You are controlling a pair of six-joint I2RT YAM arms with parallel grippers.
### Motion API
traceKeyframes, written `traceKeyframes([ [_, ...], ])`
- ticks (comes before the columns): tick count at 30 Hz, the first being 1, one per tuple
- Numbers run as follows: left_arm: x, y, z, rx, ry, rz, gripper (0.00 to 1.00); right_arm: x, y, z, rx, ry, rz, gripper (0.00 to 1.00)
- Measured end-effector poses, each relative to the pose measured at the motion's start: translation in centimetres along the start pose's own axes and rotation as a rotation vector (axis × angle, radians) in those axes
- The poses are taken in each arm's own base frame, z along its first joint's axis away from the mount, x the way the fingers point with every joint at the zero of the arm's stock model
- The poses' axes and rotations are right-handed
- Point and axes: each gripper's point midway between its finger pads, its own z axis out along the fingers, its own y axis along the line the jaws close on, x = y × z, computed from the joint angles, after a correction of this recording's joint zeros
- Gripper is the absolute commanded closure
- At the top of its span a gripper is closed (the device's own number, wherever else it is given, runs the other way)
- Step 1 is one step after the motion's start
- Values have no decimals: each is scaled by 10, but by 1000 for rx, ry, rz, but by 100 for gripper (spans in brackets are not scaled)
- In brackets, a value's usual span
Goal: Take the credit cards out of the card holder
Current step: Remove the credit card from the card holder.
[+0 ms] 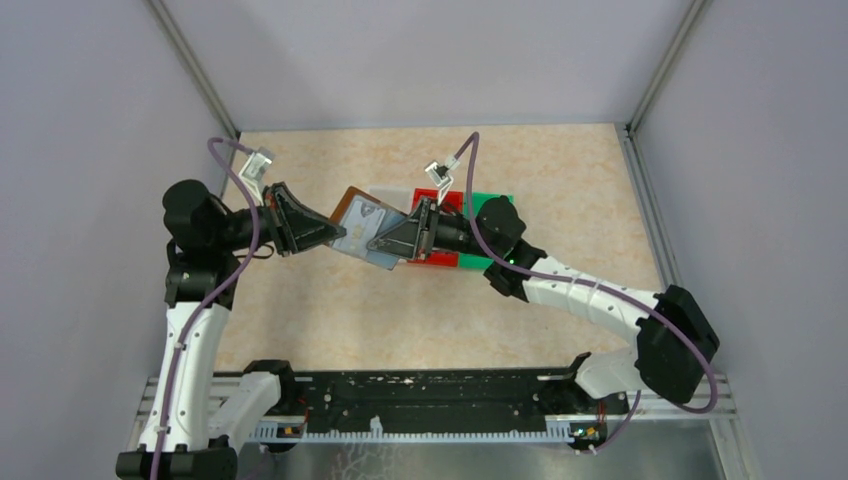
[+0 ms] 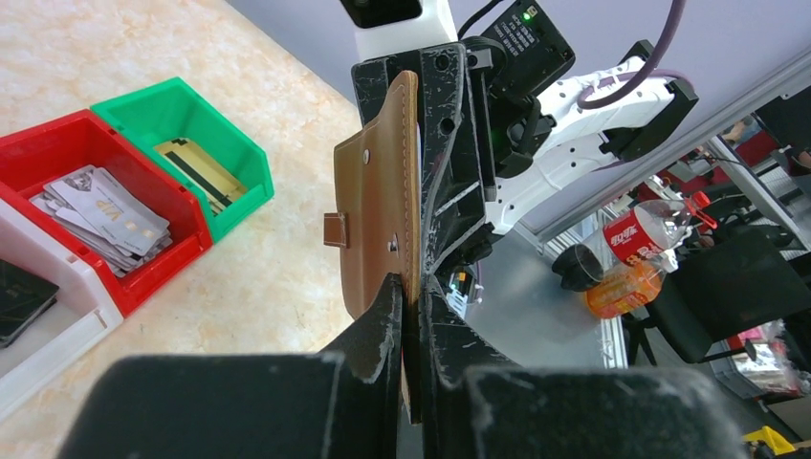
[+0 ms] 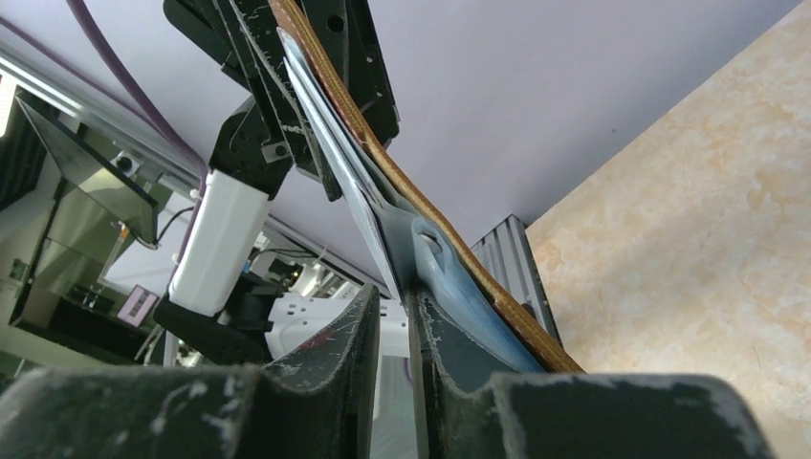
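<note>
The card holder (image 1: 362, 225) hangs open in the air above the table (image 1: 400, 310), brown leather outside, pale clear sleeves inside. The left gripper (image 2: 409, 316) is clamped tight on its side edge and holds it nearly flat. On the holder's other side, the right gripper (image 3: 409, 316) has its fingers close together. A thin silvery edge runs down into the slit between them, but I cannot tell whether they pinch it.

Beyond the holder stand three bins on the table. The red bin (image 2: 158, 273) holds a heap of silvery credit cards (image 2: 105, 215), the green bin (image 2: 244, 201) a gold card (image 2: 196, 164), and the white bin (image 2: 57, 344) a black card (image 2: 14, 296).

The table is beige and marbled, shut in by plain lavender-grey walls (image 1: 420, 60) with metal posts at the corners. Past the near edge from the holder, two drink bottles (image 2: 636, 234) stand among dark clutter.
</note>
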Motion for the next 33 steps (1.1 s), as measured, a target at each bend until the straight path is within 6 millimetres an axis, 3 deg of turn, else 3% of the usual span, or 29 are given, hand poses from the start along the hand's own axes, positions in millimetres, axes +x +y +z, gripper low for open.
traceKeyframes([
  [5,-1,-2,-1,-2,-8,31,91,-2,0,2,-10,-10,23,100],
  [10,-2,-2,-1,-7,-13,52,81,-2,3,2,-21,-12,35,100],
  [19,-1,-3,-1,-1,-9,31,80,1,2,-1,-37,-24,39,100],
  [33,-3,-7,-1,9,-13,9,98,3,8,-9,-51,-35,24,100],
])
